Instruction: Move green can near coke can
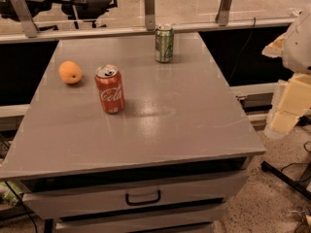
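Observation:
The green can (164, 43) stands upright near the far edge of the grey table (184, 130), right of centre. The coke can (109, 89), red with white script, stands upright on the left half of the table, nearer to me. The two cans are well apart. My gripper (286, 106) shows as pale blocky parts at the right edge of the view. It is off the table's right side, far from both cans, and holds nothing that I can see.
A round orange fruit (70, 72) lies left of the coke can. A rail with metal posts (149, 8) runs behind the table. Drawers (143, 197) sit under the front edge. Cables lie on the floor at the right.

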